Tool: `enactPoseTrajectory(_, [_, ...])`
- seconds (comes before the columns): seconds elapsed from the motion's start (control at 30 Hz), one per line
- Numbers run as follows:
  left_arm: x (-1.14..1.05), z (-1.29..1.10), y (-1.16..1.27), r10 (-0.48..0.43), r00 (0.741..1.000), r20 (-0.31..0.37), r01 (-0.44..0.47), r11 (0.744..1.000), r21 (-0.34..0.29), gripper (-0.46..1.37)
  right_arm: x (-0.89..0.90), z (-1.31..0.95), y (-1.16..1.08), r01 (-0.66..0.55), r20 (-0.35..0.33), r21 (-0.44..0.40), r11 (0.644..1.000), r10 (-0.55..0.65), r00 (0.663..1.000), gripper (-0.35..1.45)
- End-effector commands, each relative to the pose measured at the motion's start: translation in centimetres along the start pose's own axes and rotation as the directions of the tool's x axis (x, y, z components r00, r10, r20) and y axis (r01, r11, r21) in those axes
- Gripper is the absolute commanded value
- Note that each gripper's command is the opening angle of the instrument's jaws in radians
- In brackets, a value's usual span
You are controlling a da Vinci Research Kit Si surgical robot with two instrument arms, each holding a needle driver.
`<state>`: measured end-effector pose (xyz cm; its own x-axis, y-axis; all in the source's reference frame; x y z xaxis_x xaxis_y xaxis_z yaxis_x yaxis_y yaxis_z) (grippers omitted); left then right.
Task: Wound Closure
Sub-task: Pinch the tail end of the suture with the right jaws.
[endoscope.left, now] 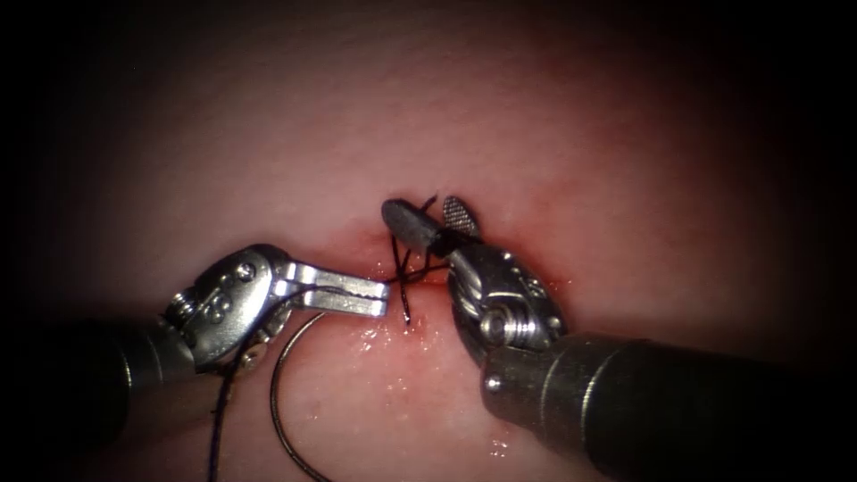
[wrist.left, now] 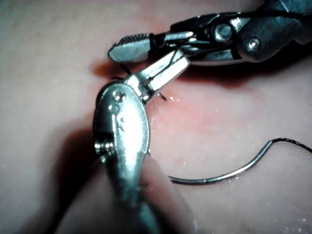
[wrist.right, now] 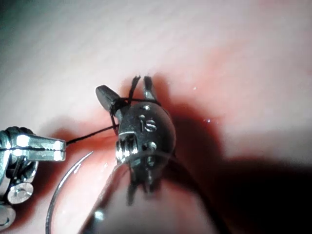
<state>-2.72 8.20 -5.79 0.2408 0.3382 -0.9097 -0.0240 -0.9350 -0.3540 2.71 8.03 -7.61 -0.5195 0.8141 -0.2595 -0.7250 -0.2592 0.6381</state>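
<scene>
The left claw [endoscope.left: 379, 299] is pressed together on the thread [endoscope.left: 420, 272] just left of the cut [endoscope.left: 406, 295], holding it taut. The right claw [endoscope.left: 437, 219] is spread, thread wrapped around both jaws. The needle [endoscope.left: 281, 402] lies free on the tissue [endoscope.left: 536, 134], held by neither claw, below the left claw.

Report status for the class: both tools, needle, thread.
Left tool shut on thread beside the cut. Right tool open, thread wrapped around its jaws. Needle free, lying on tissue, left of cut. Nothing obstructing.
</scene>
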Motion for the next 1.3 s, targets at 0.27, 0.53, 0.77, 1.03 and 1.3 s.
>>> enactPoseTrajectory(0.27, [0.00,0.00,0.00,-0.001,1.000,-0.001,0.001,1.000,-0.005,-0.35,-0.14,0.18,-0.01,0.011,0.033,-0.014,1.000,-0.011,0.999,0.93])
enactPoseTrajectory(0.53, [0.00,-0.01,0.00,-0.001,1.000,-0.002,0.001,1.000,-0.009,-0.35,-0.12,0.24,-0.05,0.007,0.029,-0.019,1.000,-0.006,1.000,0.88])
enactPoseTrajectory(0.77, [0.00,-0.01,-0.01,-0.001,1.000,-0.002,0.001,1.000,-0.010,-0.35,-0.08,0.19,-0.04,0.007,0.019,-0.034,0.999,-0.006,1.000,0.64])
enactPoseTrajectory(1.03, [0.00,-0.01,-0.01,-0.001,1.000,-0.002,0.001,1.000,-0.010,-0.35,0.00,0.16,-0.10,-0.009,0.017,-0.046,0.999,0.009,1.000,-0.35])
enactPoseTrajectory(1.3, [-0.01,-0.03,-0.05,-0.001,1.000,-0.001,0.001,1.000,-0.008,-0.35,-0.08,0.16,-0.10,-0.014,0.091,-0.080,0.997,0.021,0.996,-0.35])
